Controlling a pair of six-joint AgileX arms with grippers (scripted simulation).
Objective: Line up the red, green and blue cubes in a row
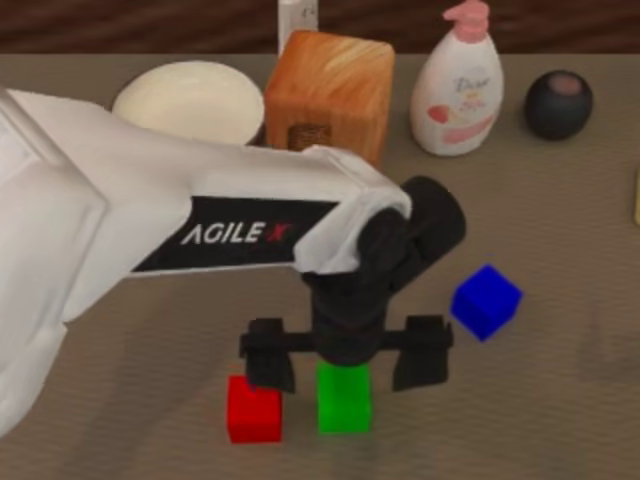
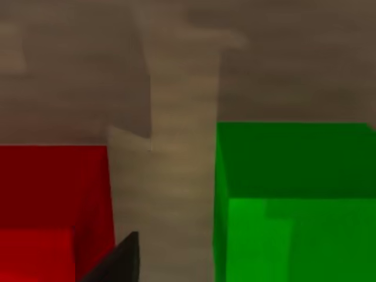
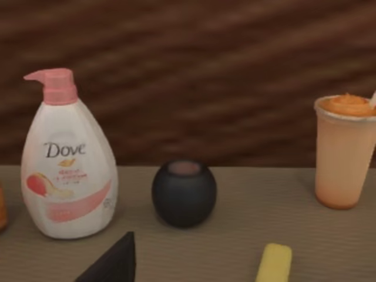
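Note:
The red cube (image 1: 254, 410) and the green cube (image 1: 344, 397) sit side by side near the table's front edge, a narrow gap between them. The blue cube (image 1: 486, 301) lies apart, farther back and to the right, turned at an angle. My left gripper (image 1: 344, 372) hangs over the green cube, open, its fingers spread wide to either side and holding nothing. In the left wrist view the red cube (image 2: 53, 205) and green cube (image 2: 294, 200) fill the frame, with one fingertip (image 2: 120, 261) beside the red cube. My right gripper is out of the top view; one fingertip (image 3: 114, 264) shows in its wrist view.
Along the back stand a cream bowl (image 1: 190, 100), a brown wooden block (image 1: 330, 90), a Dove pump bottle (image 1: 458, 85) and a dark round speaker (image 1: 558, 103). The right wrist view also shows an orange drink cup (image 3: 343, 153) and a yellow bar (image 3: 275, 262).

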